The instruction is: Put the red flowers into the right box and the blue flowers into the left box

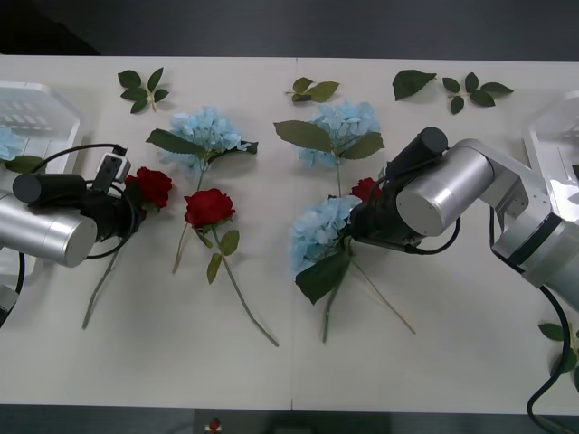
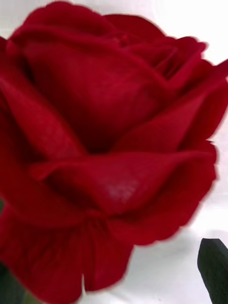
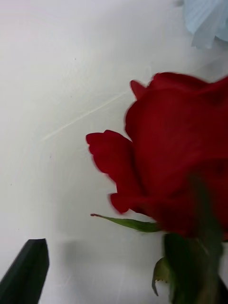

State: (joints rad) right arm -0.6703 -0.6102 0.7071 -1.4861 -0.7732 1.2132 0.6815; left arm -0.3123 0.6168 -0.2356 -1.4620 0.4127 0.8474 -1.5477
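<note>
Both arms reach over the white surface (image 1: 434,362) toward red flowers, one each, since roses go to the right box (image 1: 554,145) at the right edge of the frame. The left tool (image 1: 127,210) sits at centre left, right against a rose (image 1: 152,185); in its wrist view one dark finger (image 3: 26,273) shows apart from the bloom (image 3: 180,156), so it looks open around the flower rather than clamped. The right tool (image 1: 362,217) is at centre right, nosed in beside a rose (image 1: 365,189) that lies between two blue flowers (image 1: 321,231); in its wrist view the bloom (image 2: 104,147) sits very close with one finger (image 2: 213,268) at the corner, so it too seems open, closing in. A third rose (image 1: 209,207) lies free at centre. Other hydrangeas (image 1: 206,131) lie higher up, awaiting the left box (image 1: 32,117) at upper left, where a blue head (image 1: 7,142) already rests
</note>
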